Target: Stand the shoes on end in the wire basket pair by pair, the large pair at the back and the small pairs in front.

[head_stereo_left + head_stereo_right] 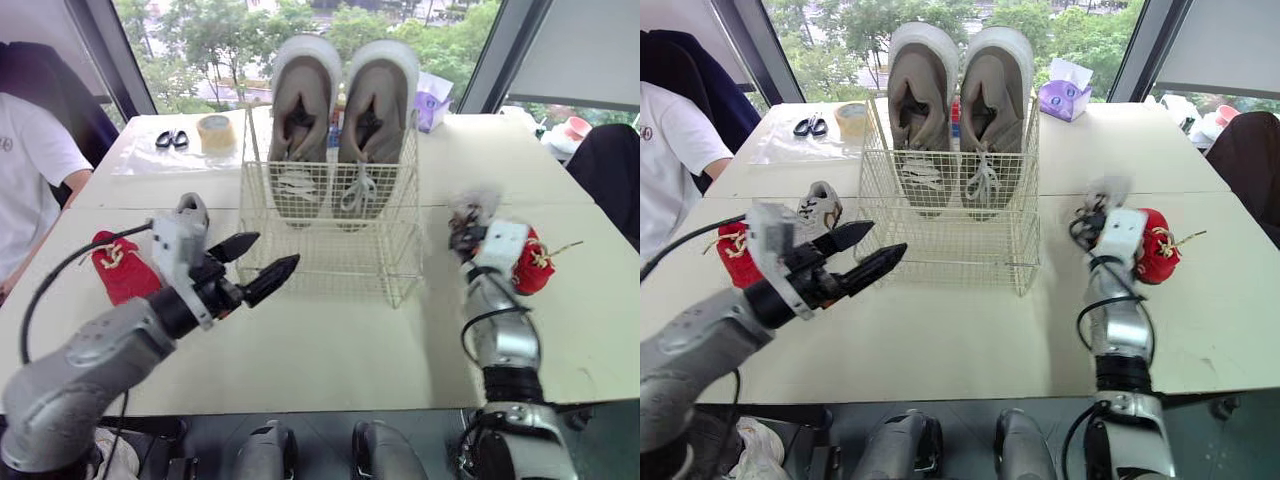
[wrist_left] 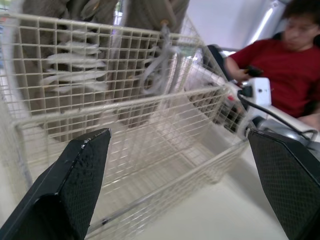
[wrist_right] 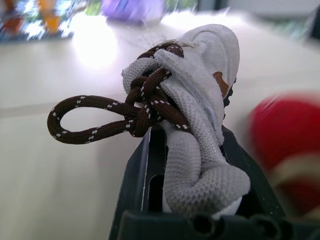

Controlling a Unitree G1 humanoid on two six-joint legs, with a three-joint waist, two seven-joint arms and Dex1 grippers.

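The wire basket point(image 1: 330, 262) stands in the middle of the pale surface point(image 1: 340, 345). Two large grey shoes point(image 1: 375, 100) stand on end side by side against the basket's back wall. Their soles face away from the robot and their white laces press against the mesh. The front half of the basket is bare wire.

The left gripper point(image 1: 276, 248) hovers just off the basket's front left corner. Its black fingers point(image 2: 75, 180) are spread wide apart and hold nothing, with the tips pointing at the basket's front wall. On the basket's left side, partly behind that arm, lie a small red shoe point(image 1: 122, 265) and a small white shoe point(image 1: 820, 208) with dark markings.

To the right of the basket and apart from it, the right gripper point(image 1: 1095, 225) has its fingers point(image 3: 137, 175) clamped on a small white shoe point(image 3: 200, 100). The shoe has a grey mesh collar and a brown speckled lace tied in a bow. It sits between the two fingers, with one loop of the lace hanging out to the side. Whether it is clear of the surface cannot be told. A second small red shoe point(image 1: 530, 262) lies just beyond that gripper, on the side away from the basket.

Behind the basket, to its left, lie scissors point(image 1: 171, 139) and a roll of tape point(image 1: 215, 133), and a purple tissue box point(image 1: 1065, 97) sits behind it to the right. A person in a white shirt point(image 1: 25, 170) sits at the surface's edge far left of the basket. The left wrist view shows a person in a red shirt point(image 2: 285, 75) seated past the basket's other side.
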